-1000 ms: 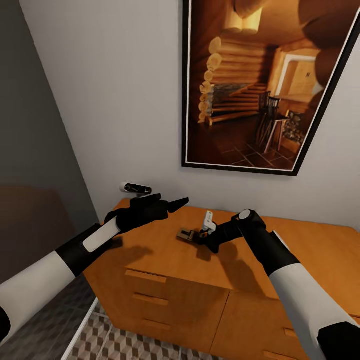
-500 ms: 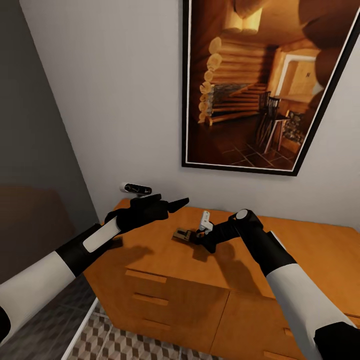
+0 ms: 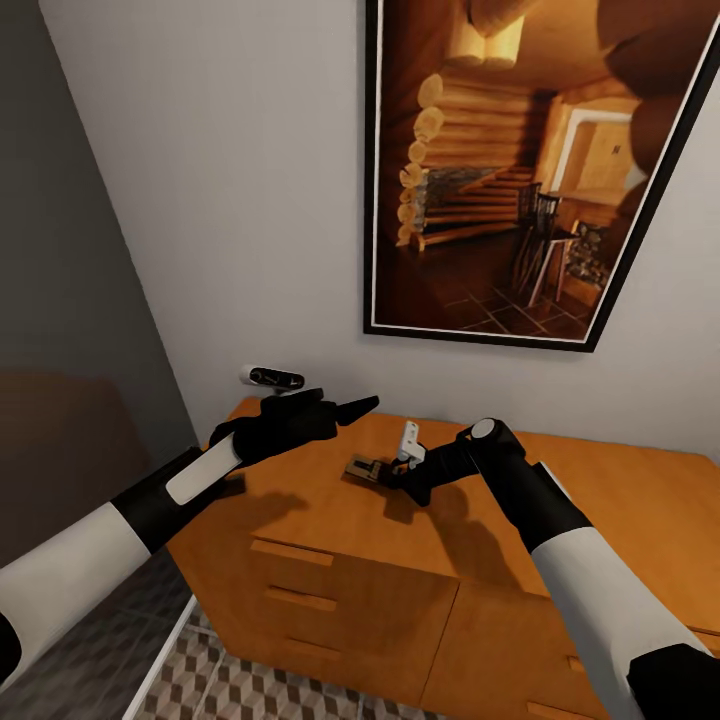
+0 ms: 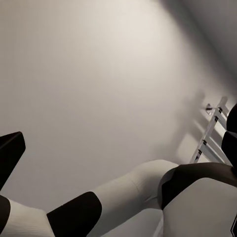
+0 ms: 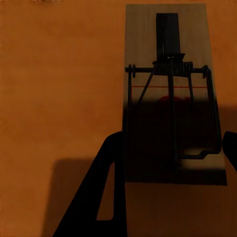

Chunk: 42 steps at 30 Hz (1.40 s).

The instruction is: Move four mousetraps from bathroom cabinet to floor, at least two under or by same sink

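Observation:
A mousetrap (image 3: pixel 362 467), a tan board with dark wire and a red mark, is at the top of the orange-brown cabinet (image 3: pixel 300 510), left of its middle. My right gripper (image 3: pixel 385 474) is shut on the mousetrap. In the right wrist view its black fingers (image 5: pixel 106 197) press both long edges of the mousetrap (image 5: pixel 170 94); whether the board is lifted off the wood is unclear. My left gripper (image 3: pixel 335 410) hovers open and empty above the cabinet's left back corner, pointing right. In the left wrist view the left gripper (image 4: pixel 121 145) faces the white wall.
A large framed picture (image 3: pixel 520 170) hangs on the white wall behind the cabinet. Cube-patterned floor tiles (image 3: pixel 230 690) show below the drawers, which have wooden bar handles (image 3: pixel 290 552). A grey wall (image 3: pixel 60 250) closes the left side. A chrome rail (image 4: pixel 212 128) shows on the wall.
My right gripper and the mousetrap between its fingers have shifted slightly left along the cabinet top. The left arm has not moved.

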Available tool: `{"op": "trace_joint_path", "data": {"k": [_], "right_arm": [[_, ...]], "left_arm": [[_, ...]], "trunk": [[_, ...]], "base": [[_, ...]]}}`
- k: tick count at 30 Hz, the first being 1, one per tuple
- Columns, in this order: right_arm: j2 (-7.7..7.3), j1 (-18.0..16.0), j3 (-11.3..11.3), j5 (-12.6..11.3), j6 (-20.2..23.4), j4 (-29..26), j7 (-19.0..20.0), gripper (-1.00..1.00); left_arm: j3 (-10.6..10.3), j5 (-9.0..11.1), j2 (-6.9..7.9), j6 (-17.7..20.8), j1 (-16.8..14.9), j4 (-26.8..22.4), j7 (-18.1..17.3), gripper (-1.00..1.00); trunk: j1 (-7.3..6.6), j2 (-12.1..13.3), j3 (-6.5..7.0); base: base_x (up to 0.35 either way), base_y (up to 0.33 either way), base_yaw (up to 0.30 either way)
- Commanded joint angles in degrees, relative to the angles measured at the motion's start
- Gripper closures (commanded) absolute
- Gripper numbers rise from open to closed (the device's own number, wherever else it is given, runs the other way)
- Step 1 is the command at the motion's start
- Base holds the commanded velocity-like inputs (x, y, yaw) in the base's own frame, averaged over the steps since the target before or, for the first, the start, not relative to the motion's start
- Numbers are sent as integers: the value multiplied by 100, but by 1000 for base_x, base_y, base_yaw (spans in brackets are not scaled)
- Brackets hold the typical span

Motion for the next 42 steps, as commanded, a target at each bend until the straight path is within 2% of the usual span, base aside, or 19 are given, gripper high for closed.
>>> {"op": "trace_joint_path", "data": {"k": [1,8,12,17,23,28,31,34,37,40,42], "right_arm": [[-1,-5,9,6,71,-7,34,100],[4,-5,9,6,70,-8,33,100],[63,-4,6,6,88,-7,33,100],[111,-3,7,12,285,-26,33,100],[119,-1,6,14,582,-263,26,100],[120,13,1,19,858,-470,21,100],[120,48,0,22,902,-577,13,100],[120,120,0,24,1070,-848,4,100],[120,223,-4,31,1260,-1080,-8,100],[120,327,-7,46,1413,-1368,-30,100],[120,411,-8,61,1522,-1505,-70,100]], "left_arm": [[-25,57,3,59,-10,-3,-6,-100],[-25,57,3,60,-7,17,-9,-100],[-25,53,8,64,-6,28,-14,-100],[-22,6,9,65,-7,33,-8,-100],[31,-357,74,74,-13,-18,-22,-100],[148,-624,253,107,-15,-49,-34,-100],[230,-768,286,119,-15,-54,-42,-100],[348,-1045,302,131,-19,-61,-48,-100],[407,-1180,323,134,-22,-66,-54,-100],[447,-1253,456,141,-26,-173,-57,-100],[471,-1273,638,144,-30,-367,-58,-100]], "trunk": [[0,-4,-7],[0,-4,-7],[0,-4,-7],[0,-4,-7],[0,-4,-7],[0,-4,-7],[0,-4,-7],[0,-4,-7],[0,-4,-7],[0,-4,-7],[0,-4,-7]], "base": [[0,0,0],[0,0,0],[0,0,0],[0,0,0],[0,0,0],[0,0,0],[0,0,0],[0,0,0],[0,0,0],[0,0,0],[0,0,0]]}}
